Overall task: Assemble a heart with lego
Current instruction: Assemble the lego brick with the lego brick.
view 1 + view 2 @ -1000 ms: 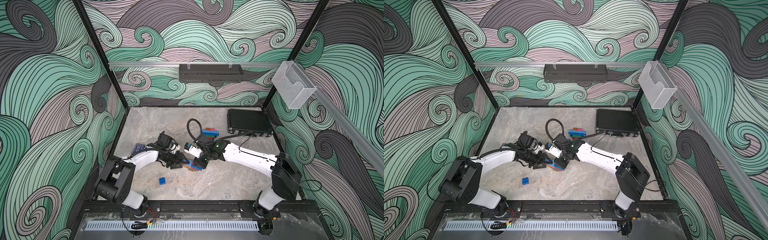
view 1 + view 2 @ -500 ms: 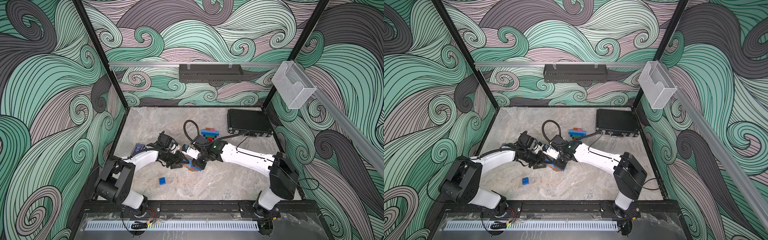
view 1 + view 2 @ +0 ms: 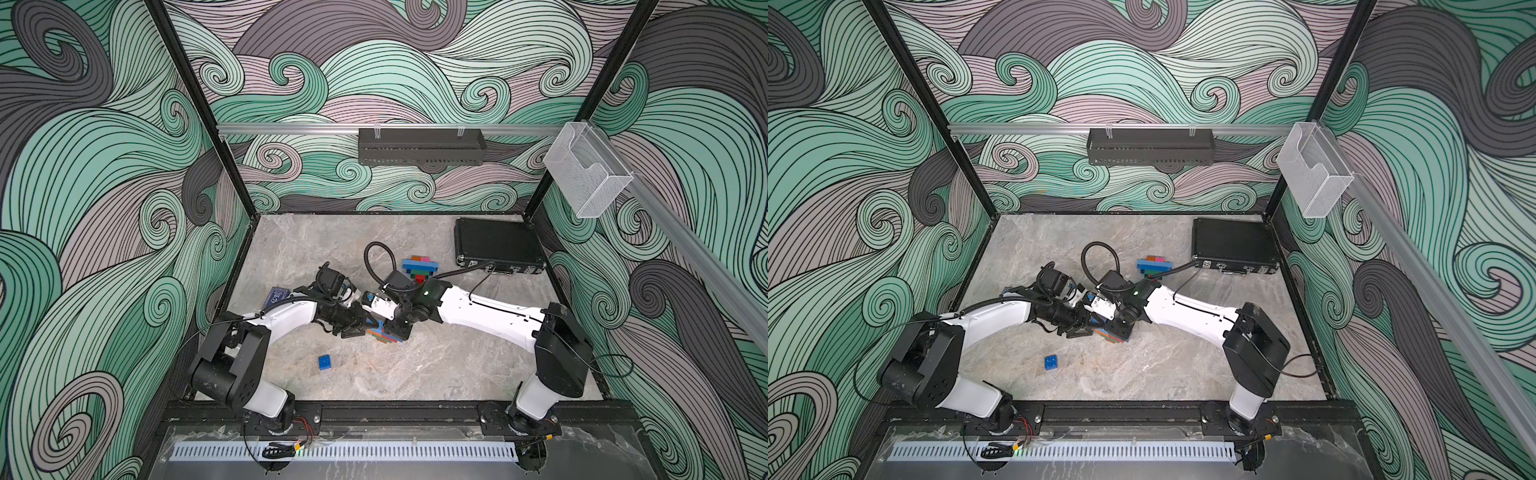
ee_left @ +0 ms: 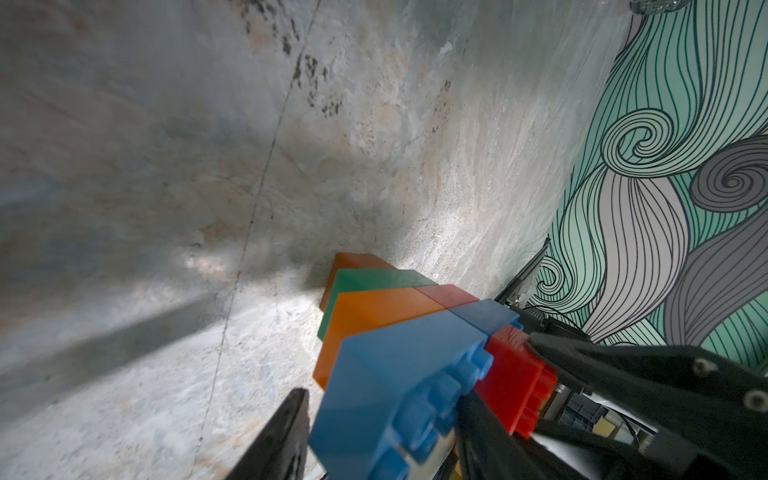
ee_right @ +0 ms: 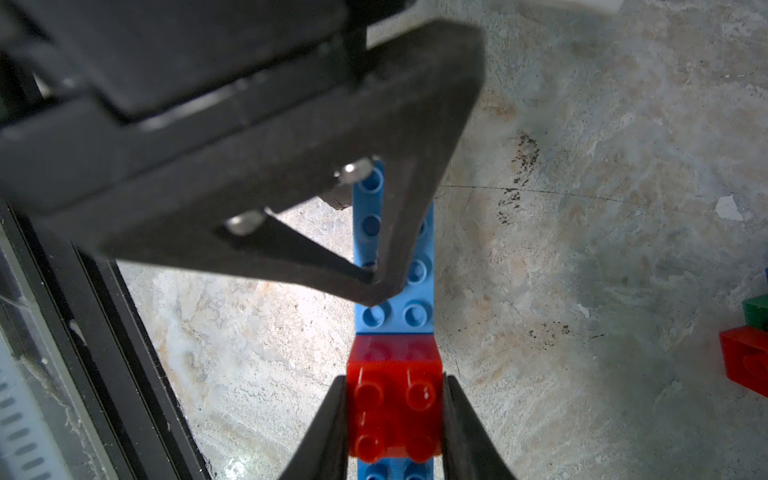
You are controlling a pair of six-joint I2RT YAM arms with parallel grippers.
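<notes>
A stepped lego stack [image 3: 386, 334] stands on edge mid-table between my two arms, seen in both top views [image 3: 1112, 334]. In the left wrist view it shows orange [image 4: 374, 316], green [image 4: 374, 282], a light blue brick [image 4: 395, 374] and a red brick [image 4: 515, 386]. My left gripper [image 4: 382, 436] is shut across the light blue brick. My right gripper [image 5: 395, 415] is shut on the red brick [image 5: 395, 399], which sits on the light blue brick [image 5: 415, 291]. A second lego assembly [image 3: 419, 268] lies behind, and one dark blue brick [image 3: 325, 362] lies loose in front.
A black case [image 3: 498, 245] sits at the back right. A flat dark blue card box [image 3: 278, 296] lies behind the left arm. In the right wrist view, green [image 5: 756, 311] and red [image 5: 744, 357] bricks show at the edge.
My right arm has shifted a little to the left, toward the left gripper, with the red brick still in its jaws. The left arm and the stack have barely moved.
</notes>
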